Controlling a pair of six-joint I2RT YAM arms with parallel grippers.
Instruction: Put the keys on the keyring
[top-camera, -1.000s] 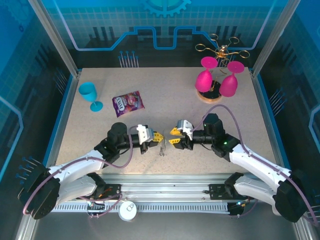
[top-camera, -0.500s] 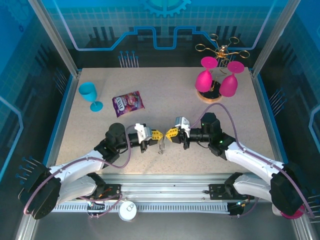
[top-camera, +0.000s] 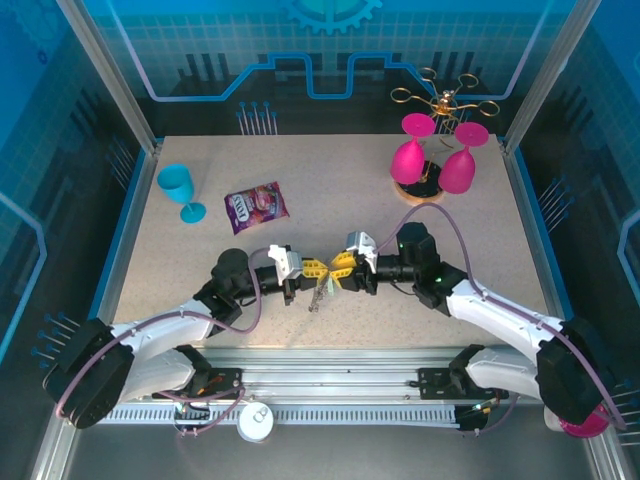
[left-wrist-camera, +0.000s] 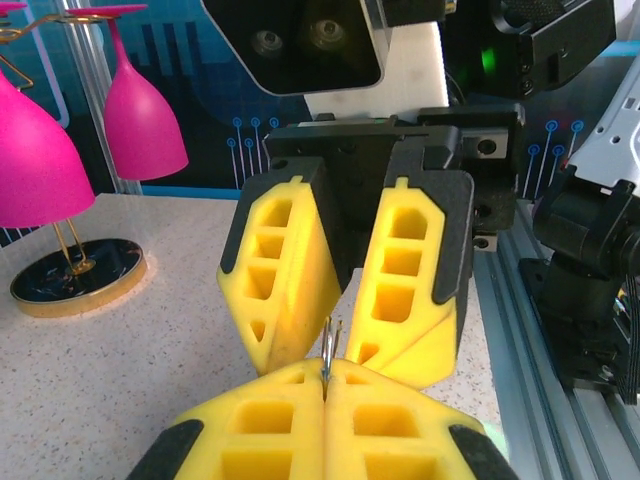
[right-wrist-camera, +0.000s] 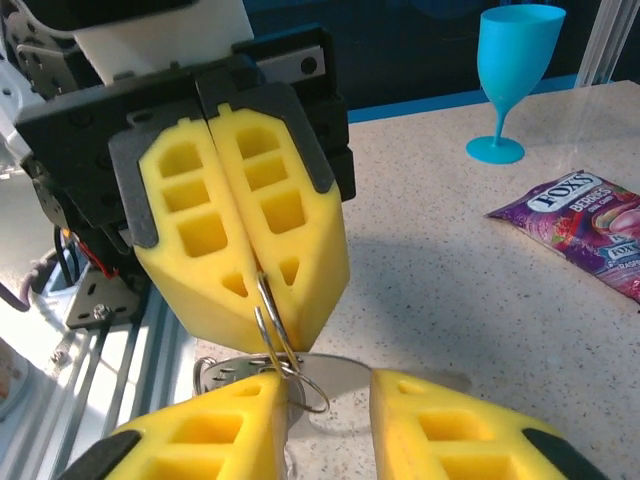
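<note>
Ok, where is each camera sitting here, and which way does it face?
Top external: above and behind the bases, facing down at the table; both arms show.
Left wrist: on the left arm, facing the right gripper; own shut fingers at bottom.
Right wrist: facing the left gripper; own parted fingers at bottom.
Both wrist views share the keyring.

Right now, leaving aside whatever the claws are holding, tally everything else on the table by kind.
Pink goblets: 2
Blue goblet: 1
Purple snack packet: 1
Gold wire rack: 1
Total: 5
</note>
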